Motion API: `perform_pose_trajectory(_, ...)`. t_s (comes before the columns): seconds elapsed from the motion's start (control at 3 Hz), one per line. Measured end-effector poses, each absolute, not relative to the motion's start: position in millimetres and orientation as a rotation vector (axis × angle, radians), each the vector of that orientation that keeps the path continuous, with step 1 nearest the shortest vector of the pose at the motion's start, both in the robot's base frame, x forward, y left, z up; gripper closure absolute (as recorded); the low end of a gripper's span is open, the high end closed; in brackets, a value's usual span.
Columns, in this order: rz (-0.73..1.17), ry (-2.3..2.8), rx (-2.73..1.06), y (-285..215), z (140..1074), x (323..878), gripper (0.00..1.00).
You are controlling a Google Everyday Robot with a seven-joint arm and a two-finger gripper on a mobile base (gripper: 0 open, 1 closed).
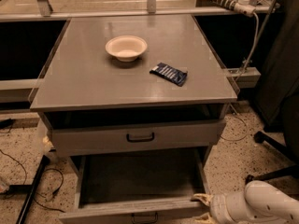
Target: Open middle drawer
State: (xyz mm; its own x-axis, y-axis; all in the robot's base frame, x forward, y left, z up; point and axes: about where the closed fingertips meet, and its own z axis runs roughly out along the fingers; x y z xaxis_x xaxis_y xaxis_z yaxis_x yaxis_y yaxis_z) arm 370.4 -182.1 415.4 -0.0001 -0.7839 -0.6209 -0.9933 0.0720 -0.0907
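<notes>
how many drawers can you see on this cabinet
2. The upper drawer sits just under the tabletop; the middle drawer below it is pulled far out. Another may be hidden below the frame. The gripper is by the open drawer's right front corner.

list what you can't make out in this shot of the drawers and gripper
All in the camera view:
- middle drawer: front and handle cut by the bottom edge.
- gripper, at that drawer's front right corner: contact with the front unclear; arm runs off frame.
- upper drawer: inside lost in shadow under the tabletop.
- blue packet: print too small to read.
</notes>
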Motion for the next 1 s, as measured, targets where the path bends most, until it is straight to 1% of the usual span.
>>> perform_pose_trajectory(0.33,0.521,1.832,-1.759,-182.0,423.4,371.3,0.85)
perform_pose_trajectory(0.67,0.521,1.832,-1.759,-182.4,426.4,371.3,1.0)
perform_pose_trajectory(1.0,0.521,1.832,-1.759,-183.4,427.7,371.3,0.83)
